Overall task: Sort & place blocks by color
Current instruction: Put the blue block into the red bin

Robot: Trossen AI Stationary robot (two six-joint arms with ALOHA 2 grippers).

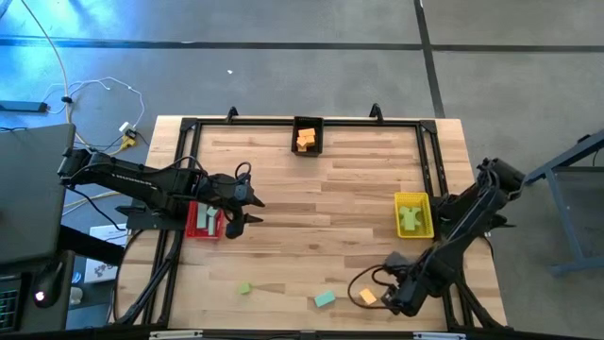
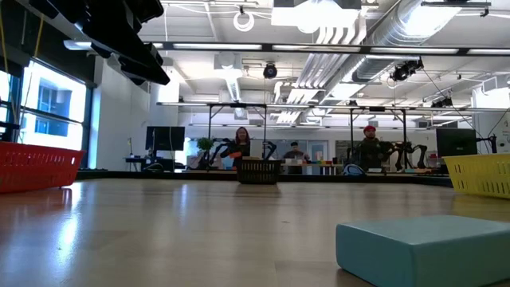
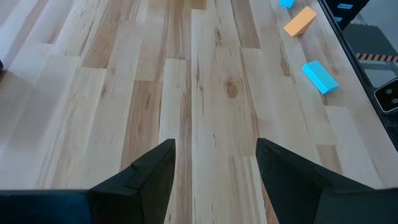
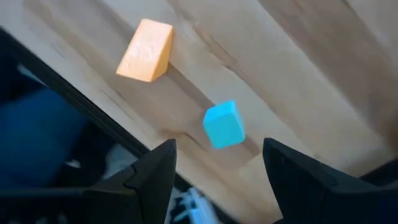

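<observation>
Orange block (image 1: 367,296) and teal block (image 1: 325,299) lie near my right gripper (image 1: 389,300), its jaws spread wide, holding nothing. My left gripper (image 1: 247,212) hangs beside the red bin (image 1: 202,230), equally wide and empty.

No legible text, label, brand, number or sign appears in any view. The pale wooden plank tabletop (image 1: 311,203), the small cuboid blocks (image 1: 325,299) and the red, yellow and black mesh bins (image 1: 413,215) bear no readable markings. Objects in the room beyond are too distant to read.
</observation>
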